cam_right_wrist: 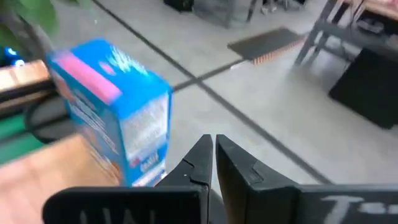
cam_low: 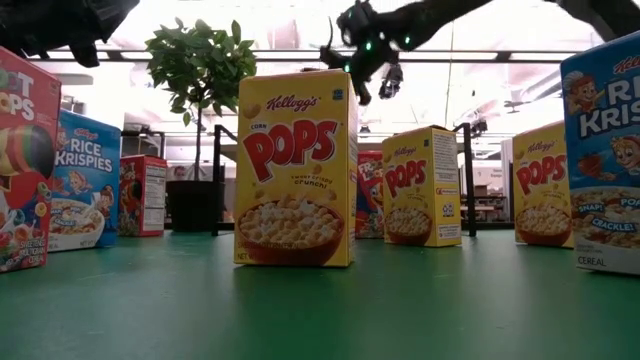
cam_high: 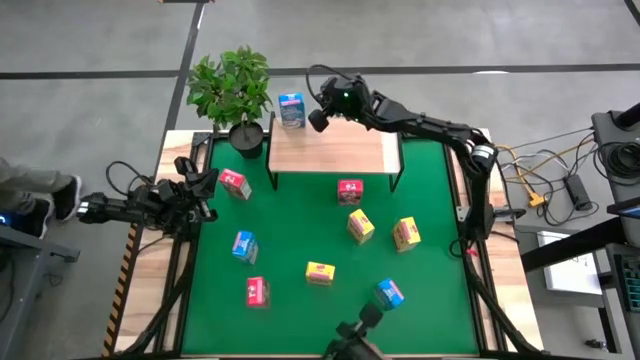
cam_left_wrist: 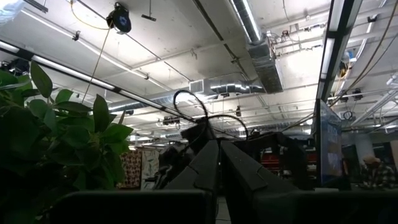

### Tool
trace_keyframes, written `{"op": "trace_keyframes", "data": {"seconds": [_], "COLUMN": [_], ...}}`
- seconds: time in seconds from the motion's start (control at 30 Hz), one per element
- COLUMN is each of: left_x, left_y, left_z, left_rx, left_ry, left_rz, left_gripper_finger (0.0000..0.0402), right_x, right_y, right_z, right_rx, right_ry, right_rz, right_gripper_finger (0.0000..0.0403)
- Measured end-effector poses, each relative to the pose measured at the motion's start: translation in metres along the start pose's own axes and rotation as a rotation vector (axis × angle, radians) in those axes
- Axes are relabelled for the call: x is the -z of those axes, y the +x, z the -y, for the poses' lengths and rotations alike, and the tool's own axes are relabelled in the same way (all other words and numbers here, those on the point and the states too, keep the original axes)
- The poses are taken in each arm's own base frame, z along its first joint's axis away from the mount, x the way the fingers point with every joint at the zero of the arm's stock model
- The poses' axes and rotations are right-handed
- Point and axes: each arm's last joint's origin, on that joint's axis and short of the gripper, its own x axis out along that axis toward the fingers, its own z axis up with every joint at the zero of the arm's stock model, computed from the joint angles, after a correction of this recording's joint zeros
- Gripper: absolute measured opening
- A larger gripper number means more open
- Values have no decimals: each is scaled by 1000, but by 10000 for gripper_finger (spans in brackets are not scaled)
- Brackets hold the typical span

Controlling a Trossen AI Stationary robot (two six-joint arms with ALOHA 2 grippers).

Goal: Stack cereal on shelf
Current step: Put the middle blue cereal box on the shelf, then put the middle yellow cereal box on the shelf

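The left gripper (cam_high: 207, 186) waits with its fingers pressed together and empty at the left edge of the green mat (cam_high: 300, 300), just beside a red cereal box (cam_high: 235, 184). The shelf (cam_high: 330, 152) carries one thing only, a blue cereal box (cam_high: 291, 110) standing upright at its far left corner next to the potted plant (cam_high: 235, 90). The right gripper (cam_high: 322, 115), also pinched closed on nothing, hangs just right of that box above the shelf's far edge, so it is the nearer arm, while the other eight boxes stand scattered on the mat below.
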Motion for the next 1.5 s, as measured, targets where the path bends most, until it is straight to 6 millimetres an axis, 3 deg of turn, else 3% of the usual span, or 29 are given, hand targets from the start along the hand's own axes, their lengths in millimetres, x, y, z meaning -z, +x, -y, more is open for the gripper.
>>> {"op": "trace_keyframes", "data": {"seconds": [0.3, 0.7, 1.1, 1.5], "left_x": [0, 0, 0, 0], "left_y": [0, 0, 0, 0], "left_z": [0, 0, 0, 0], "left_rx": [-1, -1, -1, -1], "left_ry": [-4, -5, -5, -5], "left_rz": [2, 2, 3, 3], "left_gripper_finger": [0, 0, 0, 0], "right_x": [18, 16, 17, 21], "right_y": [25, 21, 17, 7], "right_z": [-3, -27, -29, -55], "right_rx": [-103, -151, -146, -203], "right_ry": [42, -10, 19, -22], "right_rz": [-8, 5, -22, -98], "right_gripper_finger": [12, 12, 12, 12]}}
